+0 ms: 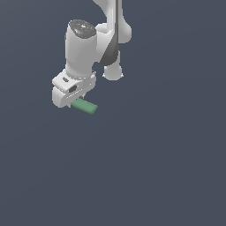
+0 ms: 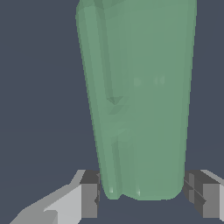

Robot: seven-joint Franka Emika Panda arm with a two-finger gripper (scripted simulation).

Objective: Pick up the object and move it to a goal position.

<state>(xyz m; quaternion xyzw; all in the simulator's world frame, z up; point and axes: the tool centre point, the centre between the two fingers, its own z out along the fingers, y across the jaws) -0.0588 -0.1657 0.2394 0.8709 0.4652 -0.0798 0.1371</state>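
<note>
Slate-grey flat surface (image 1: 167,167) fills both views, plain; can't tell from these renders whether it's a table top or floor. No goal marker visible anywhere.

White glossy Franka arm (image 1: 81,48) comes down from the top of the exterior view, wrist pointing down toward the exterior view's left.

White end effector with dark grey finger pads (image 1: 76,98): in the wrist view one pad (image 2: 89,199) sits right against one side of the block's near end, the other pad shows a thin sliver of gap on the far side. Jaws stand about the block's width apart, straddling the block; I can't tell whether they're actually clamped on it.

Small flat elongated green block with rounded edges (image 1: 85,106): one end tucked under the end effector, the rest sticking out toward the exterior view's right. In the wrist view the block (image 2: 140,96) runs lengthwise away from the fingers, so the grip is near one end, not mid-length. Can't tell if it's lifted or resting on the surface; no clear shadow.

Judgement on the step, grasp and carry:
- confirm both pads are in contact before lifting
- end grip means the free end can droop or pivot, so lift slow and straight up
- keep wrist orientation fixed during transport, no quick yaw
- if it slips, re-grip nearer the middle
</note>
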